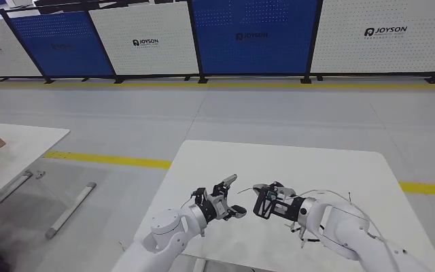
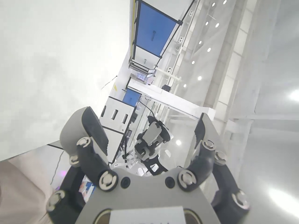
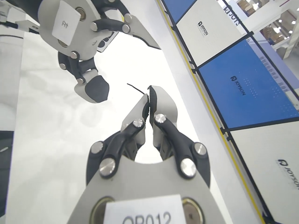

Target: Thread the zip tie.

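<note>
Logo print on white and blue panels across upper frame, character sticker on left claw, cropped code label on right claw

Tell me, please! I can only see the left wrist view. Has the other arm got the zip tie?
Observer: Yes. The right gripper has its jaws shut on a thin black zip tie.
Operator: Which way does it point?
Observer: Its free end sticks out toward the left gripper, whose jaws are open. There is a small gap between them, so nothing is threaded yet.
</note>
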Robot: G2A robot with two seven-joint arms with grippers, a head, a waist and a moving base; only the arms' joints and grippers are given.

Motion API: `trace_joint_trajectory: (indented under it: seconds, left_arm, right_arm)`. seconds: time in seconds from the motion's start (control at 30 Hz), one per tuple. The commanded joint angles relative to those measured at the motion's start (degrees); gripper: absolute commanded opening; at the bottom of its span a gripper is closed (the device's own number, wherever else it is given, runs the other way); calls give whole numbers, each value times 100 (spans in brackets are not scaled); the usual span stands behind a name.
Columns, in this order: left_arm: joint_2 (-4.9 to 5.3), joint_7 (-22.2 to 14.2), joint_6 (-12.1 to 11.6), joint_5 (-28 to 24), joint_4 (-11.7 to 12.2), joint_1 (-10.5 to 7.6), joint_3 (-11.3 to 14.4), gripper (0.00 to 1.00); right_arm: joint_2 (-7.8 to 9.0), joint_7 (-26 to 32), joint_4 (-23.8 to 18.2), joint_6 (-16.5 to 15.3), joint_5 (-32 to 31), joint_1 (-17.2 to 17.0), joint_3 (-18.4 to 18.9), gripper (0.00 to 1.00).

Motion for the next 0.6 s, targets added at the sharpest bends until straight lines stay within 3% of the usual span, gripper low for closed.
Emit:
trace_joint_trajectory:
  seconds: [0.0, 0.37, 0.43, 0.57]
  left_arm:
    - [25, 109, 0, -189, 43, -97, 104, 100]
    - [28, 141, -16, -216, 56, -118, 116, 100]
    - [10, 208, -125, -326, 93, -132, 100, 100]
    - [-22, 462, -91, -512, 160, -233, 90, 100]
  right_arm:
    - [-14, -43, 22, 0, 28, 102, -123, 0]
    - [-14, -43, 22, 0, 28, 102, -123, 0]
    - [-16, -42, 23, 0, 0, 77, -125, 0]
    - [-14, 182, -100, 0, -404, 18, -96, 0]
